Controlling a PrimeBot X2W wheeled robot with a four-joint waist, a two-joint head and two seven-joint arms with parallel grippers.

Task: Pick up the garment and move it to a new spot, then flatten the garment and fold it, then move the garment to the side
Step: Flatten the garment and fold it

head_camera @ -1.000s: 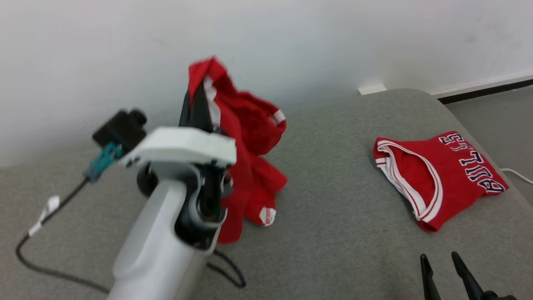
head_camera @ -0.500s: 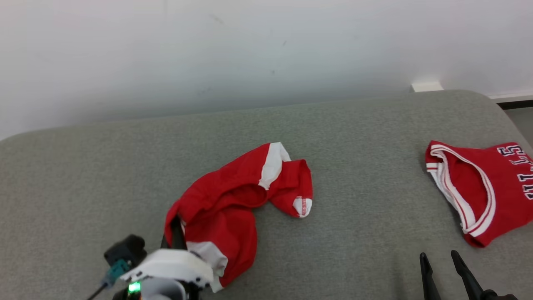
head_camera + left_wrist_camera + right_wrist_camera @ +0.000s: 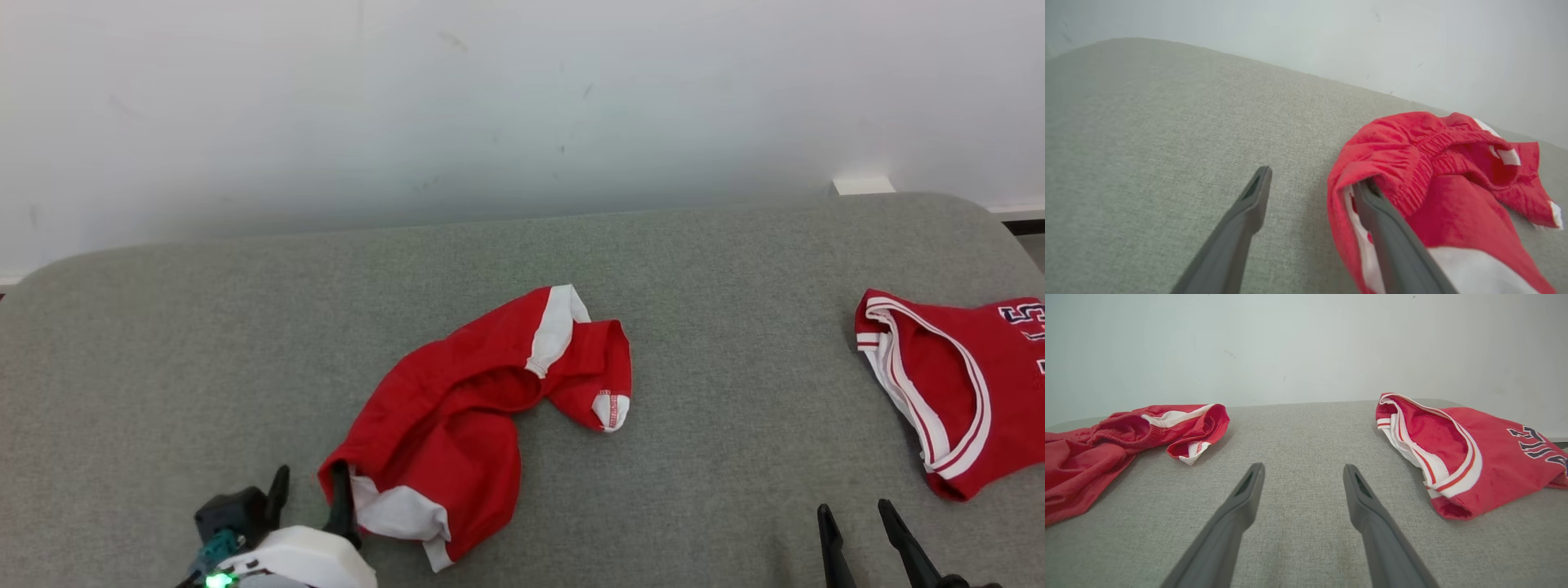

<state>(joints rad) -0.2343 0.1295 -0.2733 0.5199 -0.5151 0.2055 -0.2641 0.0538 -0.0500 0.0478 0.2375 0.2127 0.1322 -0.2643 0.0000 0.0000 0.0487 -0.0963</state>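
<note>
At the front left of the grey cushion [image 3: 204, 343], the left gripper [image 3: 1312, 179] has its jaws spread, one finger tucked inside the near edge of the red garment [image 3: 465, 408], which lies crumpled at the cushion's middle. A red jersey [image 3: 971, 392] rests at its right end. The right gripper [image 3: 853, 510] is spread wide at its front right.

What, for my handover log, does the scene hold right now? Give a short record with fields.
surface: grey fabric cushion, against a white wall
red shorts: crumpled, centre-left of cushion
red jersey: lying at right, apart from shorts
left pincer: open; one finger tucked under the shorts' edge
right pincer: open, empty, over bare cushion
</note>
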